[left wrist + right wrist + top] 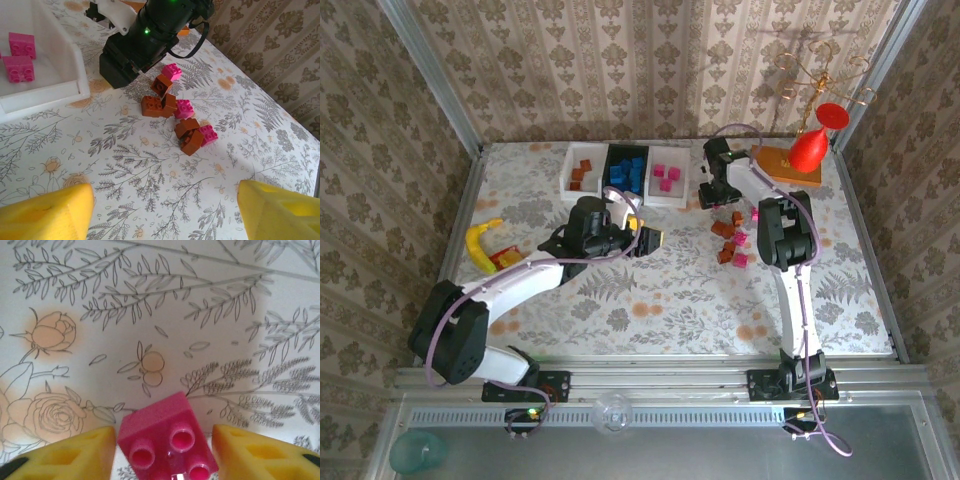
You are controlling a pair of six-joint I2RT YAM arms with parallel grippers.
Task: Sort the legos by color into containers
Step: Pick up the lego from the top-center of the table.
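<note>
Floral-print bench [670, 300], wallpapered walls behind. Between closing jaws of right tool [165, 452]: small magenta-pink plastic brick [167, 435], studs toward wrist camera, yellow fingers [65, 452] at both its sides, not yet lifted clear of bench. From above, parked just beside right-hand white plastic bin [665, 203], on its right side, pink bricks already inside. Bin therefore to the left of the tool, a short way off; long axis running away from arm bases. Likely next: right fingers close on the brick. Left tool [645, 240] spread wide, empty, nearer bench middle, in front of black middle bin [613, 158]. Loose heap of orange-brown and pink bricks [175, 112] beside right arm, well ahead of left tool.
</note>
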